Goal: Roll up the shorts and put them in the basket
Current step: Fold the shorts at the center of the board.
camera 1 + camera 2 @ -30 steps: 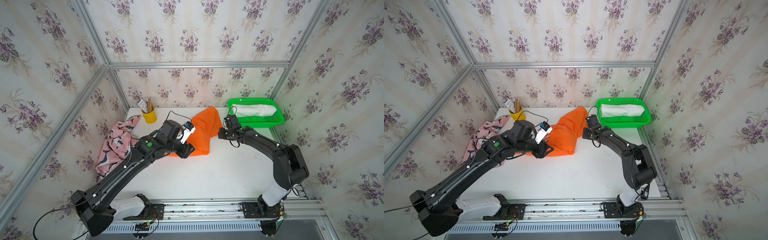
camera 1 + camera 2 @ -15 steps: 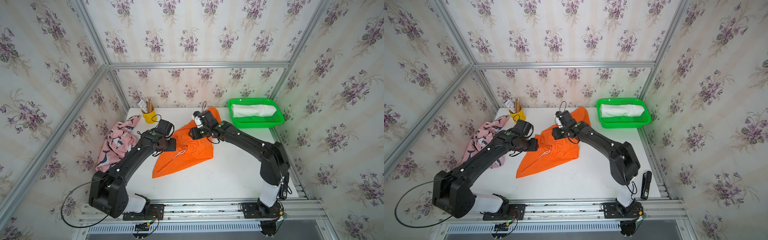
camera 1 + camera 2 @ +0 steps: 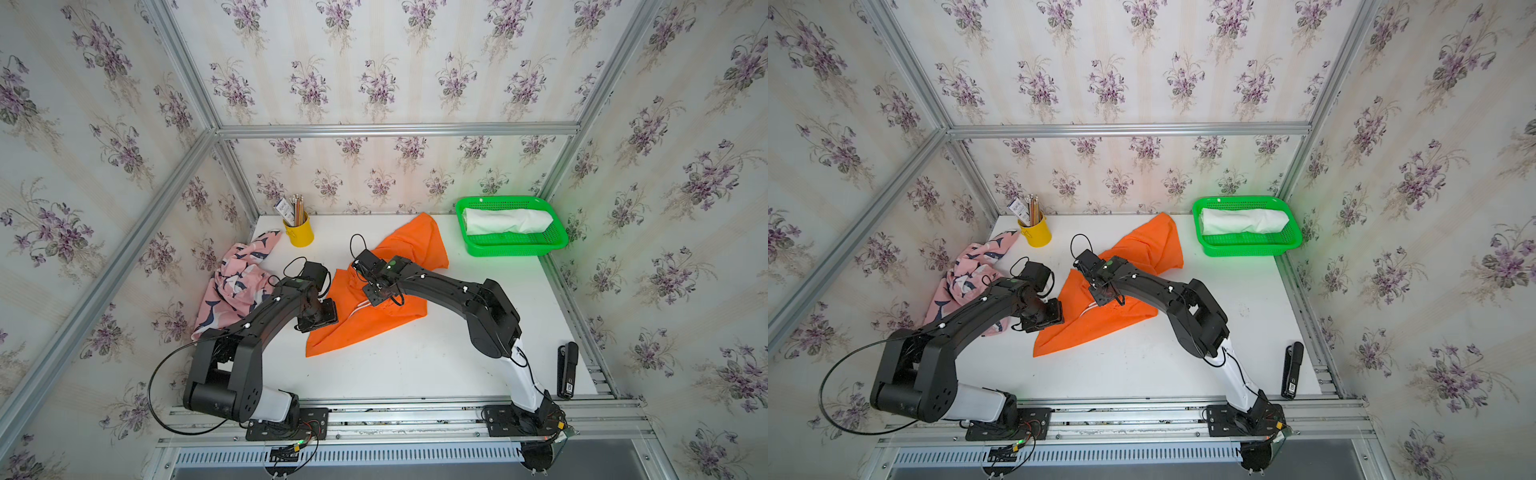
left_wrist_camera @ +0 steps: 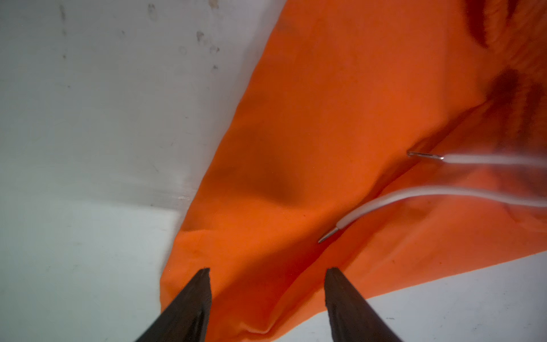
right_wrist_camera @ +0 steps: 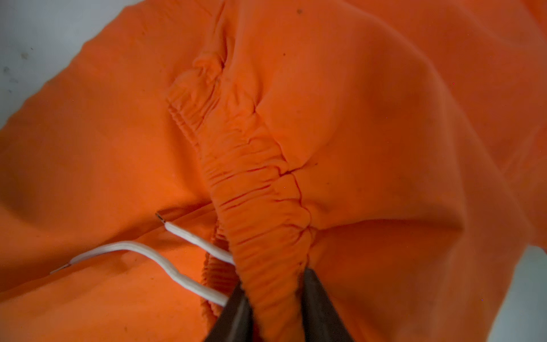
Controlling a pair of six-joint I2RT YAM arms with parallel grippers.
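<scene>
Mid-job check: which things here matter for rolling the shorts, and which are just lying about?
Job: orange shorts, waistband pinched in the right hand; whale-print shorts; white shorts, rolled in the green basket.
Lying about: yellow pencil cup; black stapler.

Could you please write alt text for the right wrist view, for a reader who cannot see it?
The right gripper, jaws part open and closing, pinches the elastic waistband of the orange shorts, which nearly fill the view. Two white drawstring ends lie on the cloth nearby.
</scene>
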